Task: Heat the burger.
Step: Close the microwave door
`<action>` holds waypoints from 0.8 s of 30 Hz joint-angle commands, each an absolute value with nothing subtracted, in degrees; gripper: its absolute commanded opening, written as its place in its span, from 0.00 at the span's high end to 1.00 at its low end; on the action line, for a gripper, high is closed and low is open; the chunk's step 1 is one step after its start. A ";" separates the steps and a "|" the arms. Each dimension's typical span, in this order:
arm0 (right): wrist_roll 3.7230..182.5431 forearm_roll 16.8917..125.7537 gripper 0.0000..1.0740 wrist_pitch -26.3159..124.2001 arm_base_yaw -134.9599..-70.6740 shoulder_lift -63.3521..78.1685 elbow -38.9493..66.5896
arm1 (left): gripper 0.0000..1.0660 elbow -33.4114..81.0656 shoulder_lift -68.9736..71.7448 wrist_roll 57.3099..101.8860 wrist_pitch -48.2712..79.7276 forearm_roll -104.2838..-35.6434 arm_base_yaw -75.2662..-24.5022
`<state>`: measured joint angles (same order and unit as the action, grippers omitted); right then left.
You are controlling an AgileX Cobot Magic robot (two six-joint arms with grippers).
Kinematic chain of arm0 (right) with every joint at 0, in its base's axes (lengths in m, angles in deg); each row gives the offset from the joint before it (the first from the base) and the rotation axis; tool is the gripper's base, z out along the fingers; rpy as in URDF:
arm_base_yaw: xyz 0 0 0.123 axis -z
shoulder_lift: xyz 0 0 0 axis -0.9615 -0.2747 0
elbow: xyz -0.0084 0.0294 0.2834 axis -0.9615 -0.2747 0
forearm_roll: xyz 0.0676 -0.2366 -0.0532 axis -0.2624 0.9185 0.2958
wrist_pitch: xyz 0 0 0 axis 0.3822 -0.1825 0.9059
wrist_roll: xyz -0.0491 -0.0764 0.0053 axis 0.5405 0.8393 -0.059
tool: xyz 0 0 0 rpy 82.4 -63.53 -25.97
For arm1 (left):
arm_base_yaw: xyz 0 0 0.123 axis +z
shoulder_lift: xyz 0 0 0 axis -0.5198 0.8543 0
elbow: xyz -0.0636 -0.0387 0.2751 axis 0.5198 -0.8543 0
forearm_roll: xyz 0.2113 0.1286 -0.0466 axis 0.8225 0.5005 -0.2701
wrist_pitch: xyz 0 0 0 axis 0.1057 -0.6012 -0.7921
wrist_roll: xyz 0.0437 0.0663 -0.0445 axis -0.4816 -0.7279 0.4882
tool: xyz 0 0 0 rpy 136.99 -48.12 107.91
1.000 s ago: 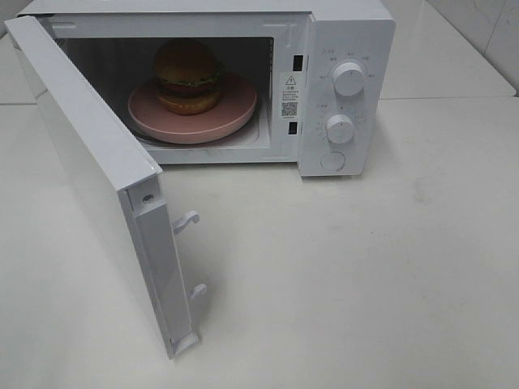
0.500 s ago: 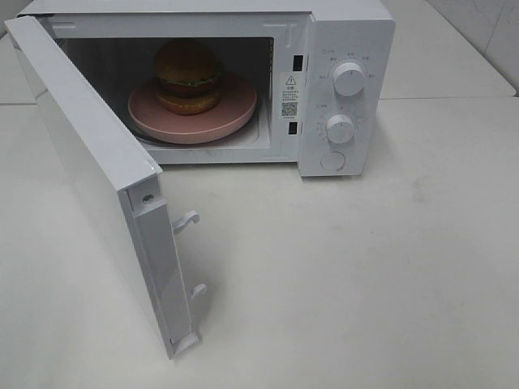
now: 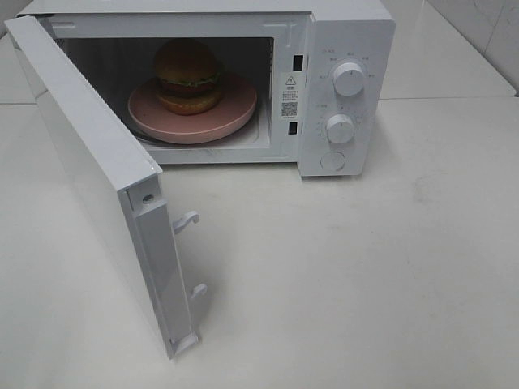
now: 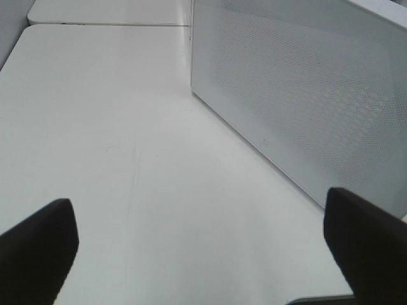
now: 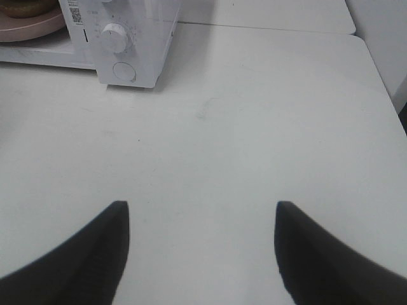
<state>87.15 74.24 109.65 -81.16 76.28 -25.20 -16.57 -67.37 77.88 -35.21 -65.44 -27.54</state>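
Microwave (image 3: 369, 40) sits at the far side of the white table (image 3: 365, 275), cavity mouth facing the camera. Its door (image 3: 89, 154) is hinged on the left and stands wide open, swung out toward the near side of the table. The door's free edge carries two white latch hooks (image 3: 187, 219) that point right, into the ground in front of the cavity. A broad run of table lies between that edge and the table's right side, and more in front of the control panel.

Left gripper (image 4: 198, 216): dark fingers spread wide, nothing between them, hovering over table just beside the door's outer face, whose perforated screen (image 4: 305, 101) fills one side of its wrist view. A seam between two table tops shows beyond it.

Right gripper (image 5: 201, 213): fingers apart, nothing held, over bare table well short of the microwave's control corner. The rounded table edge (image 5: 372, 70) shows on the side away from the microwave.

Neither gripper shows in the high view.

Cavity contents: a round pink plate (image 3: 235, 113) lies flat on the floor of the cavity and takes up most of its width. The burger (image 3: 187, 74) stands upright on the plate, left of the plate's middle, with the bun dome near the cavity ceiling. Green lettuce frill shows under the top bun.

Control panel right of the cavity: upper knob (image 3: 349, 79), lower knob (image 3: 340, 128), round button (image 3: 332, 160) below them.
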 commanded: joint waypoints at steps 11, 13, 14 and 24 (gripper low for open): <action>87.15 74.02 0.40 109.25 -80.82 77.94 -25.37 | 0.07 -16.68 -68.29 77.82 -34.52 -65.72 -27.83; 87.15 74.02 0.40 109.25 -80.82 77.94 -25.37 | 0.07 -16.68 -68.29 77.82 -34.52 -65.72 -27.83; 87.15 74.02 0.40 109.25 -80.82 77.94 -25.37 | 0.07 -16.68 -68.29 77.82 -34.52 -65.72 -27.83; 87.15 74.02 0.40 109.25 -80.82 77.94 -25.37 | 0.07 -16.68 -68.29 77.82 -34.52 -65.72 -27.83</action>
<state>87.15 74.24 109.59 -81.16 76.28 -25.20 -16.57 -67.37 77.88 -35.21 -65.44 -27.54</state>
